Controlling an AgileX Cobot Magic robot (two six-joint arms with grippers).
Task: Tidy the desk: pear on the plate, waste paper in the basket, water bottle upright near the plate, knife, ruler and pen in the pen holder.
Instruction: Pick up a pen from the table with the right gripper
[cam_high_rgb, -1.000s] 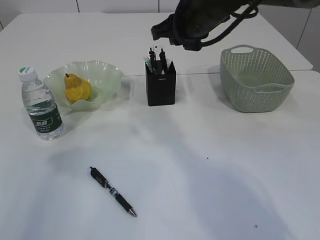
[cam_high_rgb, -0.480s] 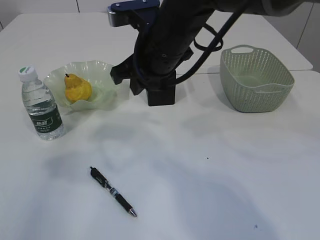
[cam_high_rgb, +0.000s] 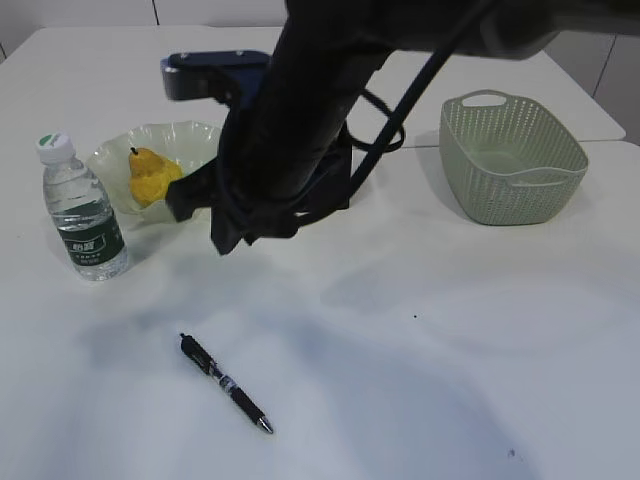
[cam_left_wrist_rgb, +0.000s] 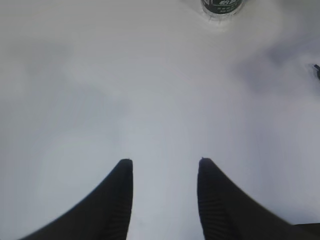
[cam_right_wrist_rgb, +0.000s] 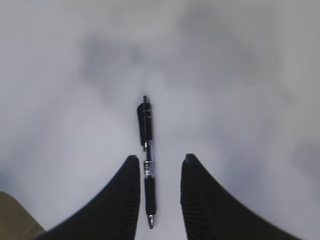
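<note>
While the dark right arm leans across the white table (cam_high_rgb: 480, 330), its claw (cam_right_wrist_rgb: 160, 162) hangs above the slim black click pen (cam_right_wrist_rgb: 146, 165), fingers apart with nothing between them but air. From the wrist view the pen's long axis runs straight along the gap between those fingers, clip end away from the claw, silver tip toward it, so a plain descent looks enough to straddle the barrel. From the exterior view the pen (cam_high_rgb: 225, 383) lies slantwise below and a little left of the arm's bulk.

The left claw (cam_left_wrist_rgb: 165, 162) hangs apart too, over bare table, with only the base of the clear green-labelled water bottle (cam_left_wrist_rgb: 221, 7) at the top edge of its view; the right arm seems the nearer one.

Left of the pen, the bottle (cam_high_rgb: 82, 210) stands upright just beside the ruffled pale green glass plate (cam_high_rgb: 205, 140), which holds the small yellow pear (cam_high_rgb: 150, 178). The arm hides the pen holder. The grey-green woven basket (cam_high_rgb: 510, 155) sits far right; it is empty.
</note>
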